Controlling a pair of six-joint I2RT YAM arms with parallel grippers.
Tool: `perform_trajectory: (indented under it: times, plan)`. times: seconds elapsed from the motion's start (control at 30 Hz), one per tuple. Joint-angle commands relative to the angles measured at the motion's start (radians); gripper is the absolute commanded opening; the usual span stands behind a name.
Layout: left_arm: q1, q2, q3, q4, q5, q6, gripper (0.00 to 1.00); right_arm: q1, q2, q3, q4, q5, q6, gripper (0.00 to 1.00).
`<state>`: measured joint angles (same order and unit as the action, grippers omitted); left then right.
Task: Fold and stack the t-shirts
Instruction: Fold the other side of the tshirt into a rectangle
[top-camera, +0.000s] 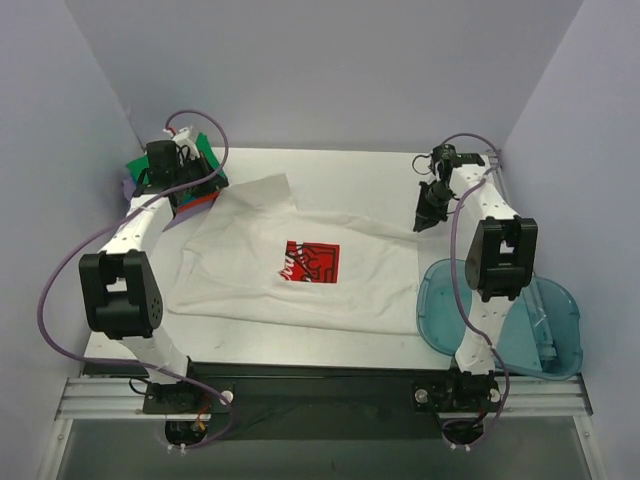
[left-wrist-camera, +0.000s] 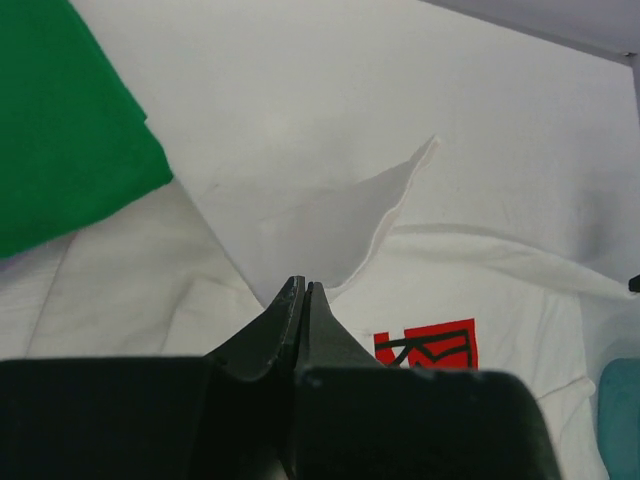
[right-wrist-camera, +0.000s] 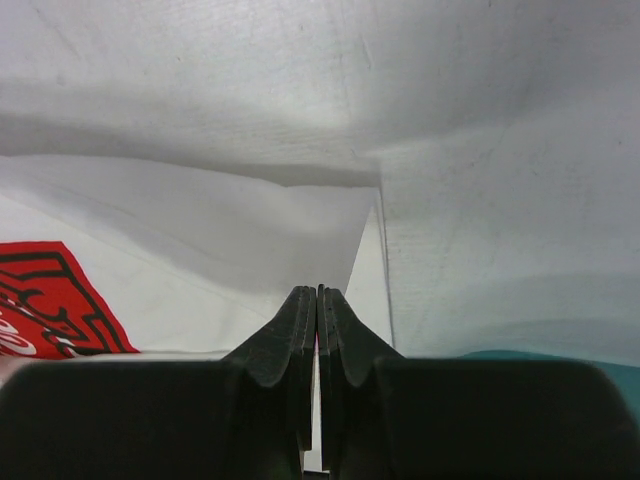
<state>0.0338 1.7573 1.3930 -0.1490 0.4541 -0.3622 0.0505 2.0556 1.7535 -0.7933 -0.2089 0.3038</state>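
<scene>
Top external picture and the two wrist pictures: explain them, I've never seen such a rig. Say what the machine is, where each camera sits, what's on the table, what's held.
The machine is two robot arms bolted at the near edge of a table. The wide picture comes from a fixed camera above and behind them. The other two come from cameras on the wrists, each showing its own black fingers at the bottom. A white t-shirt with a red logo lies spread out. A folded green shirt sits at the far left corner, a blue plastic bin at the right. The left gripper and right gripper are both shut; each holds part of the white t-shirt.
</scene>
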Motion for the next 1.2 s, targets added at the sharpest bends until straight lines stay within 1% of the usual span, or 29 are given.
perform_trajectory:
  times: [0.0,0.1,0.23,0.33,0.47,0.7,1.17]
  plan:
    - [0.003,-0.122,-0.046,-0.086,-0.092,0.084,0.00,0.018,-0.089,-0.057,-0.030,-0.004,-0.023,0.00]
    - [0.003,-0.199,-0.106,-0.122,-0.150,0.103,0.00,0.022,-0.123,-0.117,-0.027,-0.003,-0.023,0.00]
    - [0.005,-0.298,-0.189,-0.144,-0.270,0.111,0.00,0.028,-0.172,-0.184,-0.026,0.003,-0.026,0.00]
    - [0.006,-0.361,-0.233,-0.178,-0.310,0.117,0.00,0.031,-0.196,-0.226,-0.026,0.011,-0.026,0.00]
    - [0.008,-0.438,-0.293,-0.233,-0.338,0.103,0.00,0.029,-0.221,-0.261,-0.027,0.026,-0.031,0.00]
    - [0.008,-0.568,-0.357,-0.282,-0.384,0.057,0.00,0.031,-0.259,-0.311,-0.035,0.029,-0.034,0.00]
    - [0.006,-0.783,-0.416,-0.395,-0.509,-0.021,0.00,0.038,-0.298,-0.399,-0.037,0.049,-0.049,0.00]
